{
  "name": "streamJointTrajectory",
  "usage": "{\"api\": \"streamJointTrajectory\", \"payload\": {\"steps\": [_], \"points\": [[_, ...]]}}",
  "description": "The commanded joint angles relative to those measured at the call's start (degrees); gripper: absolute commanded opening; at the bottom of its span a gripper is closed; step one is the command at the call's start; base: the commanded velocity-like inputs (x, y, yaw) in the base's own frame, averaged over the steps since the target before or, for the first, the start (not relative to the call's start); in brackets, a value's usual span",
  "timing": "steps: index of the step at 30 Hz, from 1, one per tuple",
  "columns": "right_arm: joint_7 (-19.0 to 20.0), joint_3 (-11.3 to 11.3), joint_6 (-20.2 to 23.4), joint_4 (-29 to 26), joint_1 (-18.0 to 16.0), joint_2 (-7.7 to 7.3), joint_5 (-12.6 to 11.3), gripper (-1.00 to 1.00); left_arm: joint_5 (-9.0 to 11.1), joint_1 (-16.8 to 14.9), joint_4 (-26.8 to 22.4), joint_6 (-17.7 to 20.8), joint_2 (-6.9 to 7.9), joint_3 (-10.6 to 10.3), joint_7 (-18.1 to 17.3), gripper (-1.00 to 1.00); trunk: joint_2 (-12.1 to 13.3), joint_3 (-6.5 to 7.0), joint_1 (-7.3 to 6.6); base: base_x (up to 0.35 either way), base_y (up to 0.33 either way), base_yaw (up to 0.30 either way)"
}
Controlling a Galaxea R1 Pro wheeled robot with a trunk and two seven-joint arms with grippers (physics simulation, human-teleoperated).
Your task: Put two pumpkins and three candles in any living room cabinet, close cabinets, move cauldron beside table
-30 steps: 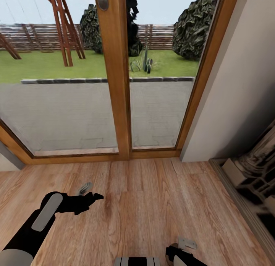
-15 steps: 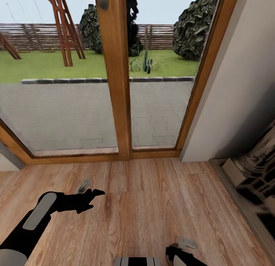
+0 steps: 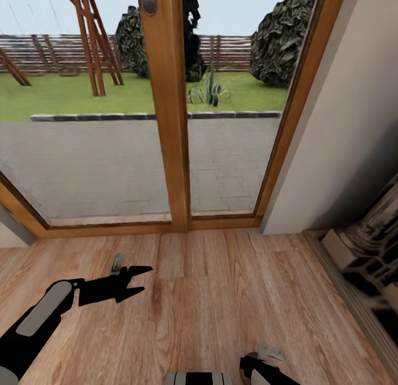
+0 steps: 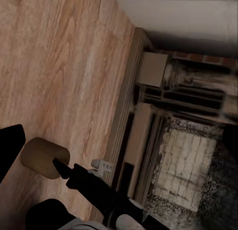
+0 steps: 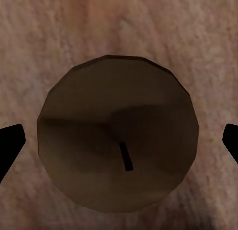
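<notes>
Fingers of the left gripper (image 3: 138, 280) are spread wide over the wooden floor (image 3: 221, 296), nothing held. At the right gripper (image 5: 119, 141), a tan candle (image 5: 119, 133) is seen end-on between widely parted tips, apparently untouched.

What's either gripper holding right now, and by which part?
Nothing. The right gripper is open above a candle on the wood floor, fingertips apart from it. The left gripper is open and empty.
</notes>
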Motion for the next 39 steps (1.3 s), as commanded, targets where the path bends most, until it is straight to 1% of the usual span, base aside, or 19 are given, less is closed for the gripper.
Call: {"api": "streamJointTrajectory", "payload": {"steps": [1,3,4,7,8,21,25,39], "points": [[-0.4,0.5,0.1,-0.1,0.0,-0.02,-0.4,1.0,-0.6,0.0,0.1,0.0,0.96,-0.7,-4.5,1.0,0.0,-0.04,-0.01,0.0,0.0,0.0],[-0.4,0.5,0.1,-0.1,0.0,-0.02,-0.4,1.0,-0.7,0.1,0.2,0.0,1.36,-0.9,-6.2,1.0,0.0,-0.04,-0.01,0.0,0.0,0.0],[-0.4,0.5,0.1,-0.1,0.0,-0.02,-0.4,1.0,-0.7,0.1,0.3,0.0,1.57,-1.0,-7.1,1.0,0.0,-0.26,0.02,0.0,0.0,0.0],[-0.4,0.5,0.1,-0.1,0.0,-0.02,-0.4,1.0,-0.7,0.1,0.3,0.0,1.74,-1.0,-7.8,1.0,-0.1,-0.93,0.09,0.0,0.0,0.0],[-0.4,0.5,0.1,-0.1,0.0,-0.02,-0.4,1.0,-0.8,0.1,0.3,0.0,1.75,-1.0,-7.8,1.0,-0.1,-1.15,0.12,0.0,0.0,0.0],[-0.4,0.5,0.1,-0.1,0.0,-0.02,-0.4,1.0,-0.8,0.1,0.3,0.0,1.7,-1.1,-8.0,1.0,-0.1,-1.15,0.12,0.0,0.0,0.0],[-0.4,0.5,0.0,-0.1,0.0,-0.02,-0.4,1.0,-0.8,0.1,0.3,0.0,1.69,-1.1,-8.0,1.0,-0.1,-2.04,0.22,0.0,0.0,0.0],[-0.4,0.5,0.0,-0.2,0.0,-0.02,-0.3,1.0,-0.8,0.1,0.4,0.0,1.7,-1.2,-8.0,1.0,-0.1,-2.04,0.22,0.0,0.0,0.0]]}}
